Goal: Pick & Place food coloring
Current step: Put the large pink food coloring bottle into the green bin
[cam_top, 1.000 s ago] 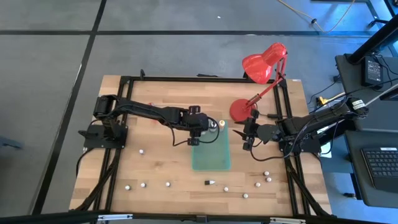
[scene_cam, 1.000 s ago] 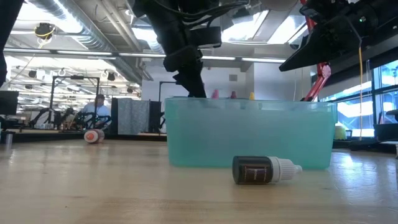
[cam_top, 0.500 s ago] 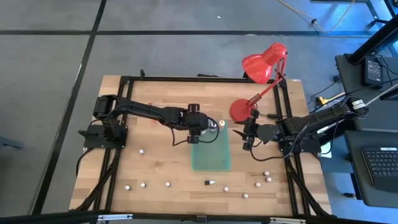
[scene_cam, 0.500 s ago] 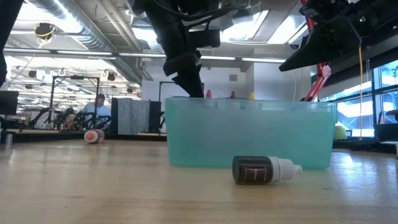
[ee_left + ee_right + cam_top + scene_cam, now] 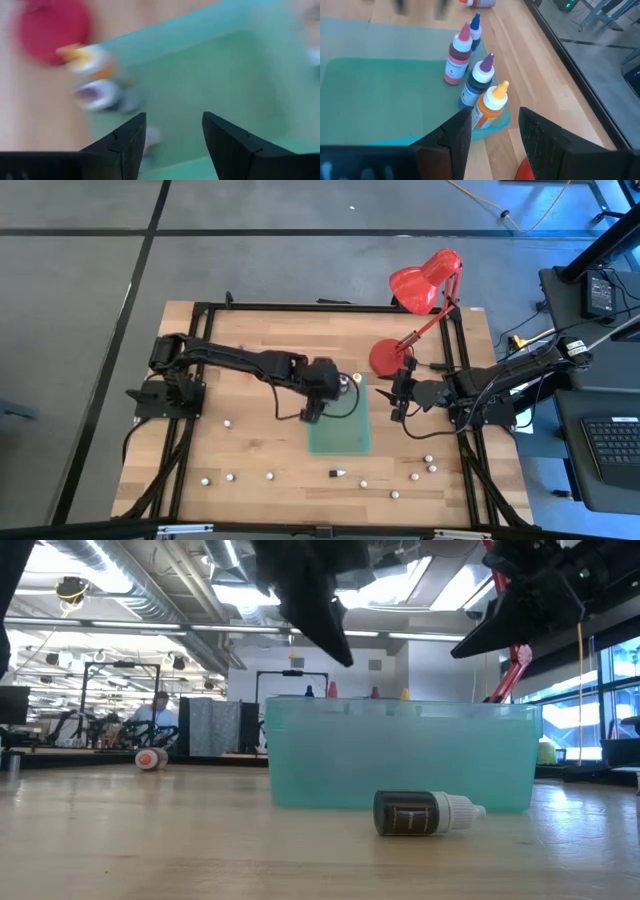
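Left gripper (image 5: pixel 172 142) part open, empty, above green bin (image 5: pixel 220 85); upright bottles (image 5: pixel 470 75) just beside — sideways swing could topple them.

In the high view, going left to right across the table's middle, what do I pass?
Left arm base → left gripper → green tray → right gripper → right arm.

Lighting even and bright. Ceiling strip lights (image 5: pixel 120 628) glare in low view. Left wrist view heavily motion-blurred; right wrist view sharp.
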`<action>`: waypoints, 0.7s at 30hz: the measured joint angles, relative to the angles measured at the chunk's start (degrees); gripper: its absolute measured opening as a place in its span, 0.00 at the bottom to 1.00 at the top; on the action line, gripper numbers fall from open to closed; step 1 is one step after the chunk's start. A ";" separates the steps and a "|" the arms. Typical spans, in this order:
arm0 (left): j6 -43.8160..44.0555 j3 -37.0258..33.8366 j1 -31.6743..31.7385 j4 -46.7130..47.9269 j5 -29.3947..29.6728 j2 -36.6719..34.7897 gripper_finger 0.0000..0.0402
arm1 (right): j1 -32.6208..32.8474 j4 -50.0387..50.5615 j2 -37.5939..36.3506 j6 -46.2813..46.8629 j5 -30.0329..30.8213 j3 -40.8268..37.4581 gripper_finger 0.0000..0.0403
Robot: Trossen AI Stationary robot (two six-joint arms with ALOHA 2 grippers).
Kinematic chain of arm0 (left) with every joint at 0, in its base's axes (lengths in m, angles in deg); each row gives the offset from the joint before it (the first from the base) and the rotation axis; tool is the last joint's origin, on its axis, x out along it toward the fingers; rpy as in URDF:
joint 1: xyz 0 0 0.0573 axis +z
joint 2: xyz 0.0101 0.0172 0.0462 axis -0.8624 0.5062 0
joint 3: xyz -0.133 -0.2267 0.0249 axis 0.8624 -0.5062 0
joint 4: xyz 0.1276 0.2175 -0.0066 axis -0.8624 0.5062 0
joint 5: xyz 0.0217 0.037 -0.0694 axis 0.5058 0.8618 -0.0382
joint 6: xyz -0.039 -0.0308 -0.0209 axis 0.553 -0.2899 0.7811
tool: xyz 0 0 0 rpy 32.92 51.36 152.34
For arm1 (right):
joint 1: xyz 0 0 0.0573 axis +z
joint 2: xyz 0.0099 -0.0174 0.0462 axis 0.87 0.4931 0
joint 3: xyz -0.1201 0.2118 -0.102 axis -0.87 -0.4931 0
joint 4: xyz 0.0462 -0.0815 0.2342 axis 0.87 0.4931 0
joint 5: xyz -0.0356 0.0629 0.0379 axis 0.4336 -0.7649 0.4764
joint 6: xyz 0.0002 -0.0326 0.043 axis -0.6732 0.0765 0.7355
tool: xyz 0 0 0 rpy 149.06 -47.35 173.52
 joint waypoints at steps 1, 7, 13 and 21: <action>0.02 0.08 -0.31 -0.61 -1.95 0.68 0.48 | -0.01 0.21 0.00 0.30 -0.01 0.00 0.41; 2.49 0.06 -0.69 -1.09 0.22 5.60 0.48 | -0.01 0.20 -0.02 0.93 -0.01 0.00 0.41; 4.36 0.04 -0.41 -0.38 2.15 10.30 0.48 | 0.00 0.23 -0.02 0.94 -0.01 0.00 0.41; 5.90 0.02 -0.36 1.27 11.49 10.72 0.48 | 0.01 0.23 -0.02 0.94 0.01 0.00 0.41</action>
